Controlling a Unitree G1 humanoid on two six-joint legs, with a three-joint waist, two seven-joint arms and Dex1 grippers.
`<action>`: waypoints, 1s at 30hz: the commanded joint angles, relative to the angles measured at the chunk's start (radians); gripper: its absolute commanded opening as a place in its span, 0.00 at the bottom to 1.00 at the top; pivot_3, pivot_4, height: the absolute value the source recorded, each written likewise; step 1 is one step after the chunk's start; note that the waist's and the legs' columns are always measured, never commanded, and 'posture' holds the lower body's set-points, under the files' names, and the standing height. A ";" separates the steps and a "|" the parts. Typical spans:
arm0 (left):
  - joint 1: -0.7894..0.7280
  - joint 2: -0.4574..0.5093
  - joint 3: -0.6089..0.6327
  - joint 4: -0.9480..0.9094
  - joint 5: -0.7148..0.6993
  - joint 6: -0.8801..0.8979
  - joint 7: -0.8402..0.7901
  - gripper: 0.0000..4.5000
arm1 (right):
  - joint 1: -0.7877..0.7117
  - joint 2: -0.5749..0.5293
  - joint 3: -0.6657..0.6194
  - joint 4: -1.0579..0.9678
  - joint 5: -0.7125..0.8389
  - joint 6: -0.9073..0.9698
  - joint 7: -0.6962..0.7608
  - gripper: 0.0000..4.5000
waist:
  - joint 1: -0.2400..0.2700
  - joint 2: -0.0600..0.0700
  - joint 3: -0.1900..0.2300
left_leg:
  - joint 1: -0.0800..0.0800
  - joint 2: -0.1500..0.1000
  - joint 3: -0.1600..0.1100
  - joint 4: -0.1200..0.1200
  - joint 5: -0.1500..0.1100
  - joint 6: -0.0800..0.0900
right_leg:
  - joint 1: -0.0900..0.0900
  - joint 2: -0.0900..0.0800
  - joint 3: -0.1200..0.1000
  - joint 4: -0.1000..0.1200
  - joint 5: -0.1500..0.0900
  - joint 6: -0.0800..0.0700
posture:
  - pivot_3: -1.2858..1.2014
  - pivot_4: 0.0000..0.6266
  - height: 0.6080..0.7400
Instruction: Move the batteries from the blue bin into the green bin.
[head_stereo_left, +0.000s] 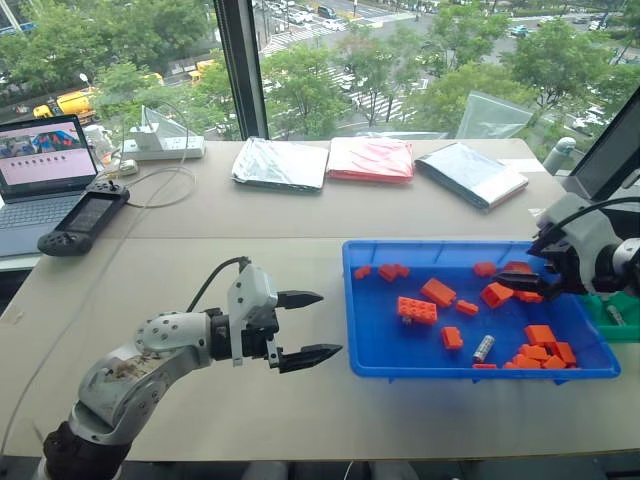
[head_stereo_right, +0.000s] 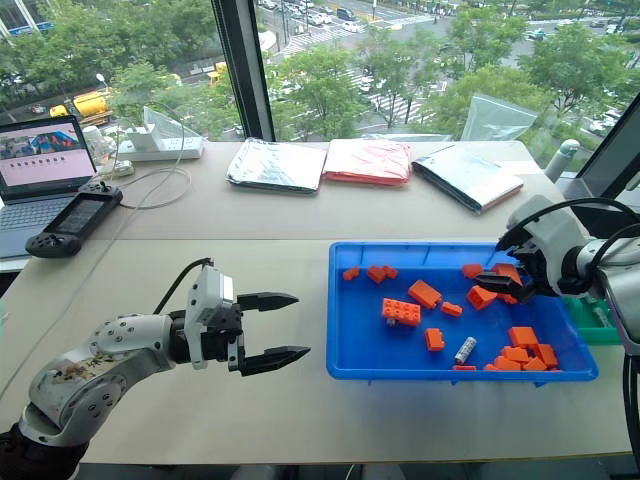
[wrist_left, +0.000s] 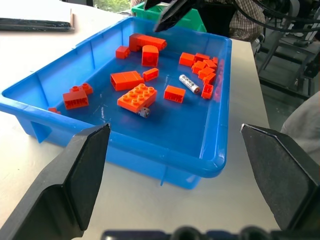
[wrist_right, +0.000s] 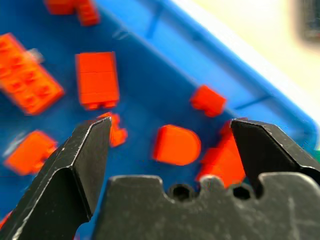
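Over blue bin (head_stereo_left: 372, 352) at three o'clock, right gripper (head_stereo_left: 528, 281) fingers apart, left gripper (head_stereo_left: 310, 327) fingers apart, battery (head_stereo_left: 484, 348) label unreadable.

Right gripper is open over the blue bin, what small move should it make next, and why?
Probably swing the right gripper, open with nothing between its fingers, toward the robot to the battery lying among orange bricks in the blue bin, since that battery remains outside the green bin.

Head pair looks down over table; both wrist views share the blue bin (wrist_left: 210, 165).
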 joint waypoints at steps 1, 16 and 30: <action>0.000 0.002 0.001 -0.030 -0.006 -0.005 -0.005 1.00 | 0.099 -0.054 -0.008 -0.074 0.020 -0.027 0.068 0.98 | 0.000 0.000 0.000 | 0.000 0.000 0.000 0.000 0.000 0.000 | 0.000 0.000 0.000 0.000 0.000 0.000 | 0.52 0.24 1.00; 0.001 -0.002 -0.002 -0.033 -0.006 -0.006 -0.003 1.00 | 0.081 0.035 0.205 -0.005 -0.057 -0.111 0.057 0.98 | -0.008 0.000 0.000 | 0.001 0.000 0.001 0.001 0.000 0.000 | 0.000 0.000 0.001 0.001 0.000 0.000 | 0.52 0.24 1.00; 0.002 -0.004 -0.001 -0.018 0.007 -0.021 -0.008 1.00 | 0.053 0.084 0.283 0.116 -0.159 -0.145 0.043 0.98 | -0.007 -0.004 -0.002 | 0.004 0.000 0.000 0.001 0.000 0.000 | 0.004 0.000 0.000 0.000 0.000 0.000 | 0.52 0.24 1.00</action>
